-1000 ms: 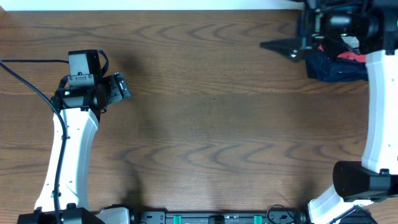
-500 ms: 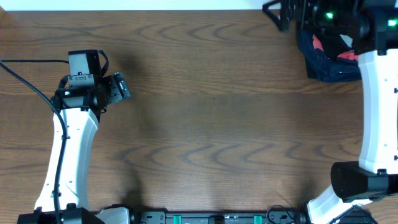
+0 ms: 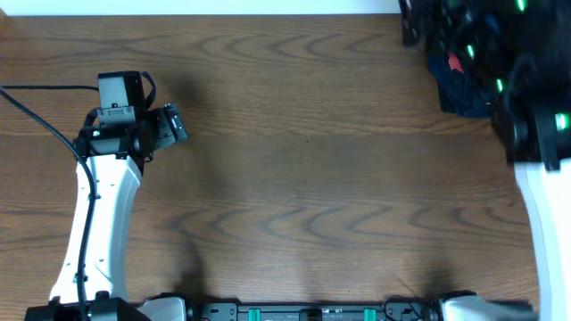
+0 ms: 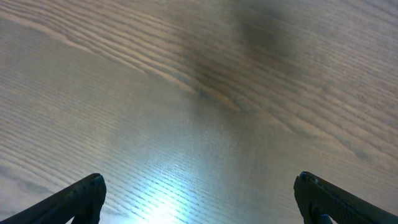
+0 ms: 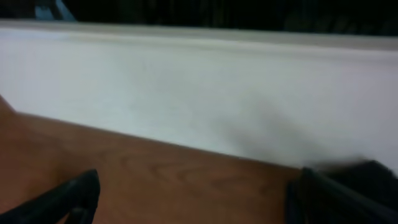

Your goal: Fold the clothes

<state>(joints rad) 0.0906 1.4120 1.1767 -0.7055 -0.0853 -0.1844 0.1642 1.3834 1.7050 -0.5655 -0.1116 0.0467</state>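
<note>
Both pincers gape with nothing in them, and a dark heap sits at the table's (image 3: 303,178) far right corner.

The left gripper (image 3: 175,125), fingers spread wide, hangs over bare wood near the left edge, with a black cable (image 3: 36,116) beside its arm. The right gripper (image 5: 193,200), also spread wide, faces a white wall strip (image 5: 186,93) along the far edge. The blurred right arm (image 3: 535,134) covers much of the heap. A navy garment (image 3: 464,94) and a red patch (image 3: 453,62) show there, but whether the black pants lie among them cannot be told.
</note>
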